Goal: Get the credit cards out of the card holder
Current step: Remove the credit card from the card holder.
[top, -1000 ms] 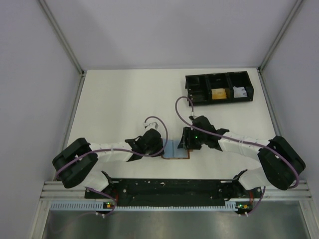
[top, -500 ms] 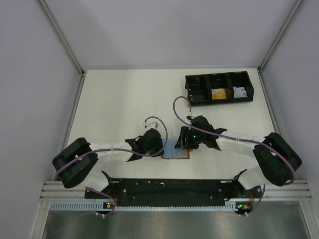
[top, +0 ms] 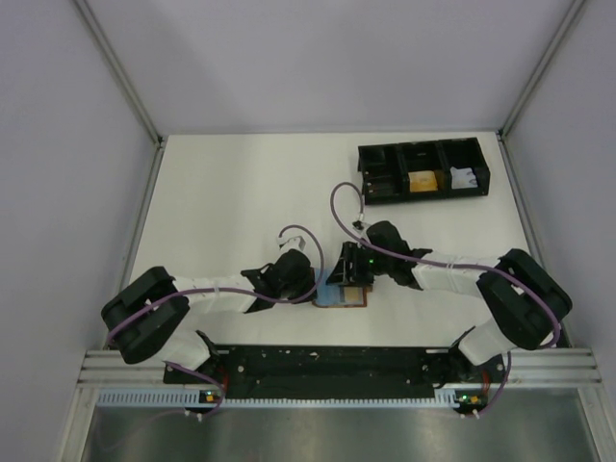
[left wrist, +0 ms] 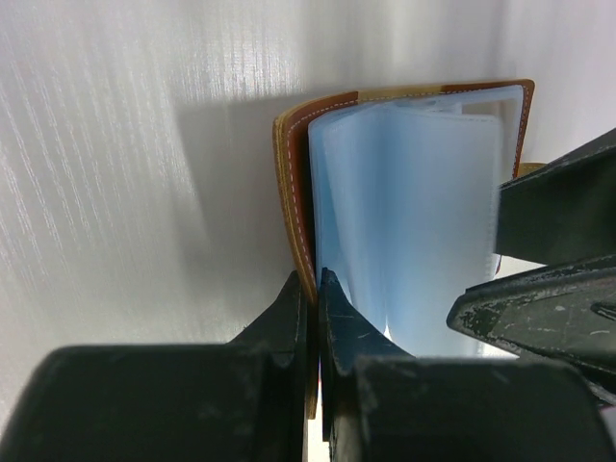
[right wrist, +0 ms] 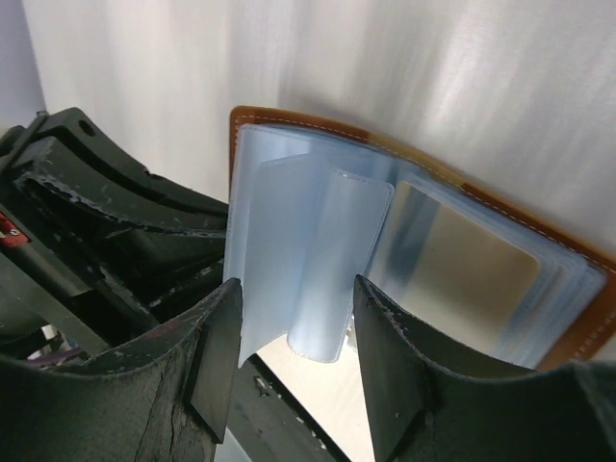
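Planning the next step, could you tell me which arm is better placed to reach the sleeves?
Likely right: the right gripper stands open astride the clear sleeves, while the left gripper is shut on the card holder.

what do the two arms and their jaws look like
Both the left arm and the right arm have white links between bulky black joint housings. A purple cable loops along each to the wrist, and a green light glows on the right wrist. The jaws are black plastic, flat-faced and scuffed with pale scratches.
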